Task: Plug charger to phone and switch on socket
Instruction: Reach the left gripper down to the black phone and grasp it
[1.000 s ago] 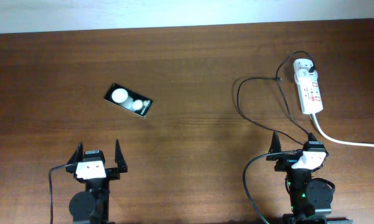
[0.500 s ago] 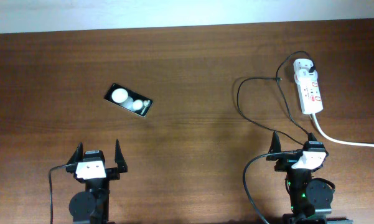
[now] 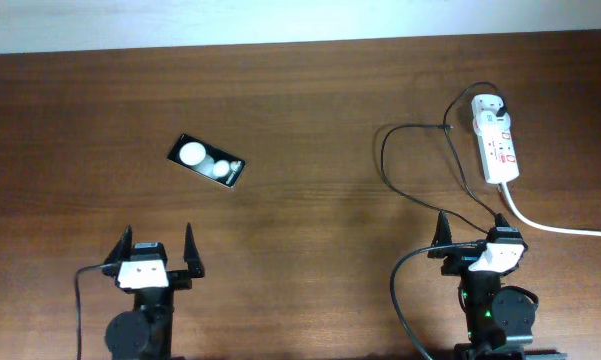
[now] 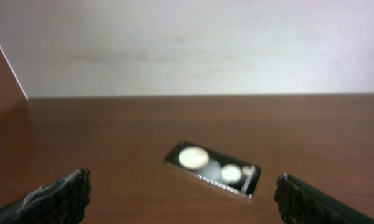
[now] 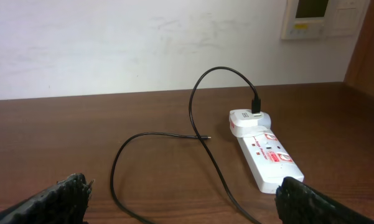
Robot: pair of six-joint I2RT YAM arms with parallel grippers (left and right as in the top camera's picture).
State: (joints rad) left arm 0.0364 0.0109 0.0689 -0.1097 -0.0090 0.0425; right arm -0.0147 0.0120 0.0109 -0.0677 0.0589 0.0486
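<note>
Charger (image 5: pixel 190 109) tip lies loose near the socket (image 3: pixel 495 140), phone (image 3: pixel 207 161) well apart on the left. Left gripper (image 3: pixel 158 245) and right gripper (image 3: pixel 472 228) both spread, empty. Nothing started yet imo; grabbing the phone comes next.

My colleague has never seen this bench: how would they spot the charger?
On the right side of the wooden table lies a white power strip. The charger runs from a black plug at the strip's far end and loops across the wood to a loose tip. It is thin and black, unlike the thick white cord leaving the strip's near end.
</note>
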